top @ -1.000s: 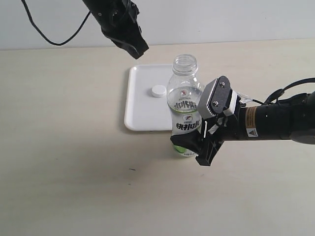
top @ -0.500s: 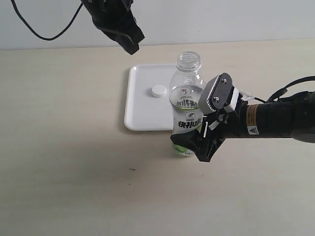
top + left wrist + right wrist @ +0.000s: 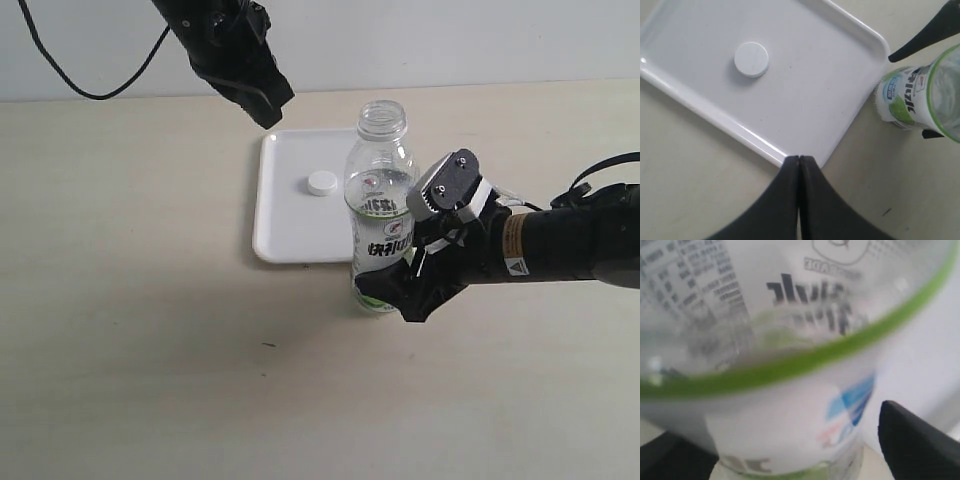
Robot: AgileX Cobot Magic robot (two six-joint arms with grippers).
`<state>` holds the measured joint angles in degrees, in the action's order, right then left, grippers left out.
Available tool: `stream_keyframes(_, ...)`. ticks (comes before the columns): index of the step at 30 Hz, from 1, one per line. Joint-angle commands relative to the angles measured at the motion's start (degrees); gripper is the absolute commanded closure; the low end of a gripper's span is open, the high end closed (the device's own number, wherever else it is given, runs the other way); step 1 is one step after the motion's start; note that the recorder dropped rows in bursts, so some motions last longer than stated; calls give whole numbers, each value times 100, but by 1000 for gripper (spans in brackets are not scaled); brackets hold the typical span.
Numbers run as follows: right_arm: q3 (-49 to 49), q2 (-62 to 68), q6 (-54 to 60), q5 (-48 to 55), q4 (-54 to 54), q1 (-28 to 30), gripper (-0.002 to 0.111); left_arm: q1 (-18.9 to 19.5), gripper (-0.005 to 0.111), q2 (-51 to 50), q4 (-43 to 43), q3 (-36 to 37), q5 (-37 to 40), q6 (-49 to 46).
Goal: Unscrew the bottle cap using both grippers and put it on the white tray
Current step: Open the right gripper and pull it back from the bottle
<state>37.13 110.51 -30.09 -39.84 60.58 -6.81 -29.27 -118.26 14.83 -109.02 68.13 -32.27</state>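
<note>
Count: one bottle cap [image 3: 321,184] lying on one white tray [image 3: 280,228], one bottle [image 3: 378,200]. My left claw [image 3: 268,112] is pinched shut, empty; right claw [image 3: 390,298] spread wide around the bottle, not gripping.

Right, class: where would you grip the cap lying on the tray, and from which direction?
Probably grip the bottle cap across its round side wall, coming straight down from above: it lies flat on the white tray, with bare tray all round.
</note>
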Motion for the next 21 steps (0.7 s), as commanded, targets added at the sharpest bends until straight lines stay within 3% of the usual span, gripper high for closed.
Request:
stream_keyframes(1,-20,-220,-203,54,285,17,28,11,107,88,69,18,-47,-4)
stream_keyframes(10,-20,-1008,-1568,123,1808,17,28,11,107,88,105,18,-47,-4)
stream_keyframes(21,-20,-1891,-2473,516,2642,31,28,11,107,88,140,18,-2,-4)
